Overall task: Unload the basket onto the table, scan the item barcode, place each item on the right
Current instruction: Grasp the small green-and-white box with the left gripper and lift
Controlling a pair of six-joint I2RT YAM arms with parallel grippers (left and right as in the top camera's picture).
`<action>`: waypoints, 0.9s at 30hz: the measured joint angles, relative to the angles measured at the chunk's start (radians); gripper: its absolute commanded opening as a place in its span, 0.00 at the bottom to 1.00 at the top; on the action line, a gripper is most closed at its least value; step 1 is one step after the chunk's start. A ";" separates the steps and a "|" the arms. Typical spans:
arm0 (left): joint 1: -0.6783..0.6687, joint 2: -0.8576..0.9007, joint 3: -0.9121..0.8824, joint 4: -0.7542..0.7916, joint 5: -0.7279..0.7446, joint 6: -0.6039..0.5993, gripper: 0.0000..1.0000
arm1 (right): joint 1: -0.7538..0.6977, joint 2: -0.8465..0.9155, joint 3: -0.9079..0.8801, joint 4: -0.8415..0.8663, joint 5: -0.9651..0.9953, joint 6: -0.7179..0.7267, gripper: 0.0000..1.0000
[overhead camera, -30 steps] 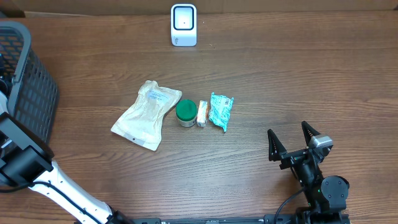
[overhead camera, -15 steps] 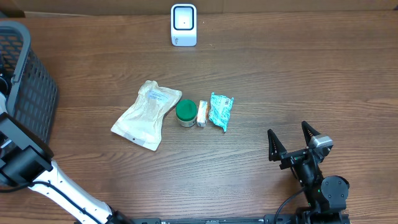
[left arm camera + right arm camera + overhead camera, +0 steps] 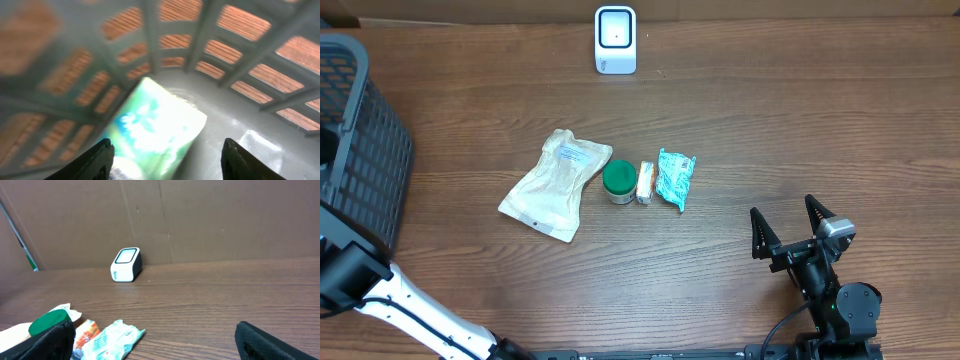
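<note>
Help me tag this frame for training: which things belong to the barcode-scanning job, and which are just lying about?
Job: barcode scanner; tan pouch; green-lidded jar; small orange packet; teal packet; grey basket; green packet inside it, below the open left pincer.
Lying about: right pincer, open, holding nothing; cardboard wall.

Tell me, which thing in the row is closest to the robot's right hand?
The blue-green packet, at the row's right end. The tan pouch, green-lidded jar and orange bar lie farther away.
</note>
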 measured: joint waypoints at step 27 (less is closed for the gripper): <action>0.005 0.038 0.043 -0.082 -0.108 0.091 0.04 | 0.000 0.000 0.000 0.000 0.000 0.000 1.00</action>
